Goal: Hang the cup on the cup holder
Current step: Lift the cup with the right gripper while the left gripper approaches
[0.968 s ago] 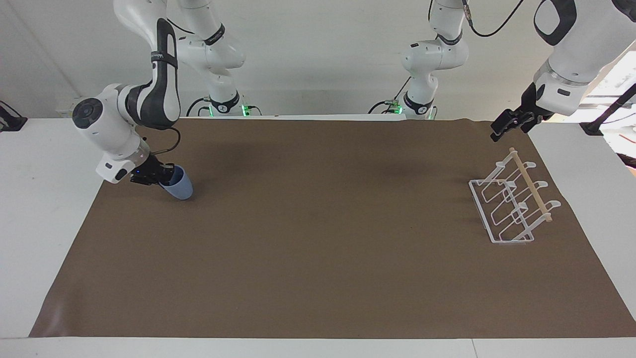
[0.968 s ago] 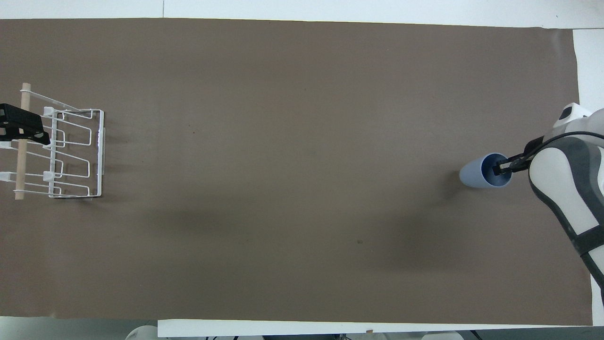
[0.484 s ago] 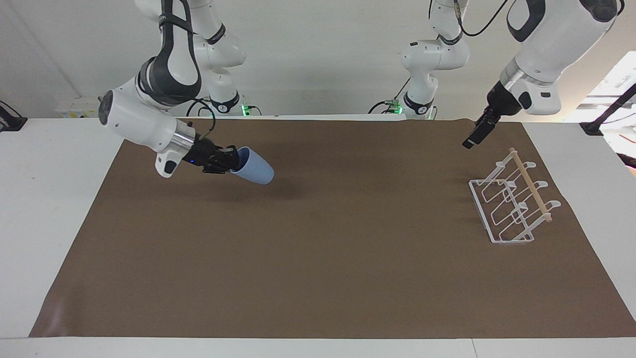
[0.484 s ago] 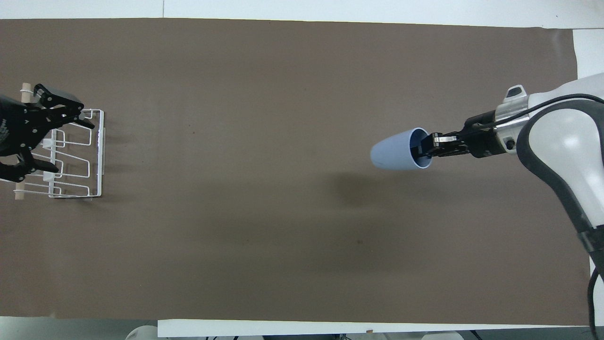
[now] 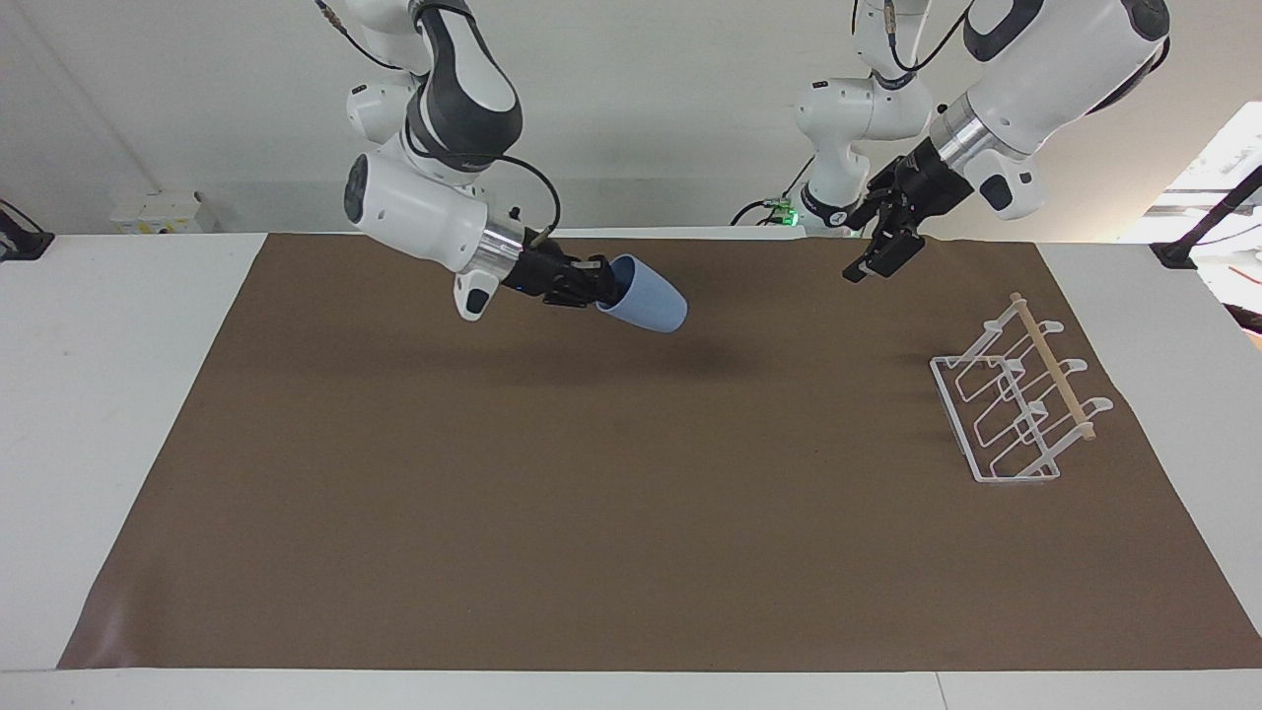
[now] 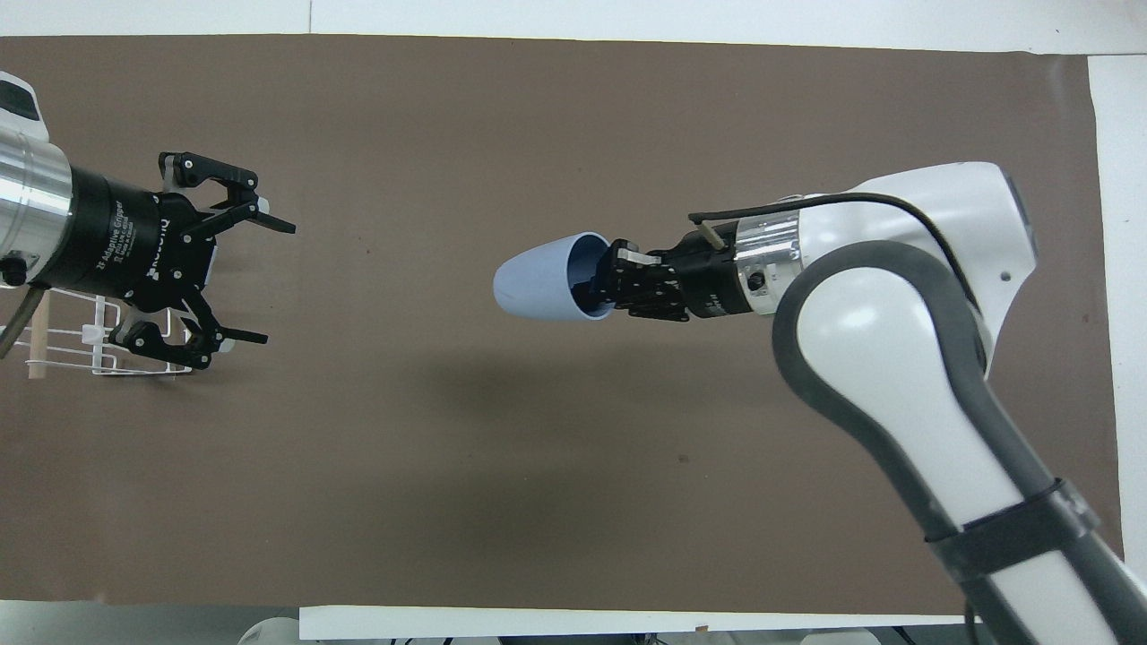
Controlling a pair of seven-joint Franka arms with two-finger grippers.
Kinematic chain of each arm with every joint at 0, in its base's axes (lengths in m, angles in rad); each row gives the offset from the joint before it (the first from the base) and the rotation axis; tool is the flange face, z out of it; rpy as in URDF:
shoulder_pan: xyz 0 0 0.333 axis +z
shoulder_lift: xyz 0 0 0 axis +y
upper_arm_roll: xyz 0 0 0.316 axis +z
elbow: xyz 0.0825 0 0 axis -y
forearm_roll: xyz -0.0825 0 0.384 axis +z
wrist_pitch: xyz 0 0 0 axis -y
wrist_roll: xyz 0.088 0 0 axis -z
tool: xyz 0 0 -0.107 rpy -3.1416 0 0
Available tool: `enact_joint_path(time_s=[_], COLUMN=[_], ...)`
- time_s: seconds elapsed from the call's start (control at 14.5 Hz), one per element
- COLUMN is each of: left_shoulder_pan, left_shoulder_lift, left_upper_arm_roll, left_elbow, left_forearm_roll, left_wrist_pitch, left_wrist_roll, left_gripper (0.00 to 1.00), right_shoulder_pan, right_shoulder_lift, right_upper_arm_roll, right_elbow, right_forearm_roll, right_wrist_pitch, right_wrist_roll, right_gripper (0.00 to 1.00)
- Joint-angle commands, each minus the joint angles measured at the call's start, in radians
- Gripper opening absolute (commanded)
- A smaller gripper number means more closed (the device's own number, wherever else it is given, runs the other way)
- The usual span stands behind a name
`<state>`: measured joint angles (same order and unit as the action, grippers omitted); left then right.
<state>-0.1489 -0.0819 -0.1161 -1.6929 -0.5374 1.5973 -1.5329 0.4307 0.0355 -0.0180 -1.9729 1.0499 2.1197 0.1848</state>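
So the right gripper [image 5: 603,283] is up in the air over the brown mat [image 5: 592,513], roughly mid-table on the robots' side, and it's clamped on the small light-blue handleless plastic cup [image 5: 645,295]; one finger goes inside the mouth and the other looks to sit outside the rim, though that outer one is hard to make out; the cup is held sideways, base pointing toward the left arm's end of the table and tipped a bit downward, clear of the mat with its shadow underneath.

The left gripper [image 6: 237,278] is also raised, fingers [image 6: 269,221] spread wide apart with nothing between them, aimed toward the cup; it hangs over the mat just off the rack's side that faces the cup.

The white wire cup holder with looped prongs and a thin wooden rod along the top [image 5: 1020,404] sits on the mat at the left arm's end of the table, well apart from the cup; nothing is on its prongs.
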Motion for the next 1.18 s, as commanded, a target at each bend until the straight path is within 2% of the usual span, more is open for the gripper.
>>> enact_joint_path(time_s=[0.0,0.21,0.48,1.11], left_shoulder_pan=[-0.003,-0.089,-0.112,-0.155], left_shoulder_lift=[-0.036,-0.038,-0.018,-0.013], left_upper_arm_roll=[-0.008,-0.013,-0.013,-0.013], left_elbow=[-0.06,-0.138,-0.169,-0.257], left_forearm_roll=[-0.116,-0.119,-0.119,-0.113], left_wrist_pitch=[0.052,0.199,0.228,0.309], left_wrist_roll=[-0.047,-0.087,-0.104,-0.104], left_gripper=[1.0,1.0,1.0,1.0], right_shoulder_pan=[0.078,0.137,0.172,0.172], right_shoulder_lift=[0.003,0.004,0.004,0.004], right_upper_arm_roll=[-0.005,-0.005,-0.005,-0.007], right_elbow=[0.0,-0.001,-0.004,-0.004], right_forearm_roll=[0.07,0.14,0.148,0.147], right_wrist_pitch=[0.092,0.146,0.151,0.152], right_wrist_roll=[0.065,0.079,0.093,0.093], right_gripper=[0.0,0.0,0.0,0.0])
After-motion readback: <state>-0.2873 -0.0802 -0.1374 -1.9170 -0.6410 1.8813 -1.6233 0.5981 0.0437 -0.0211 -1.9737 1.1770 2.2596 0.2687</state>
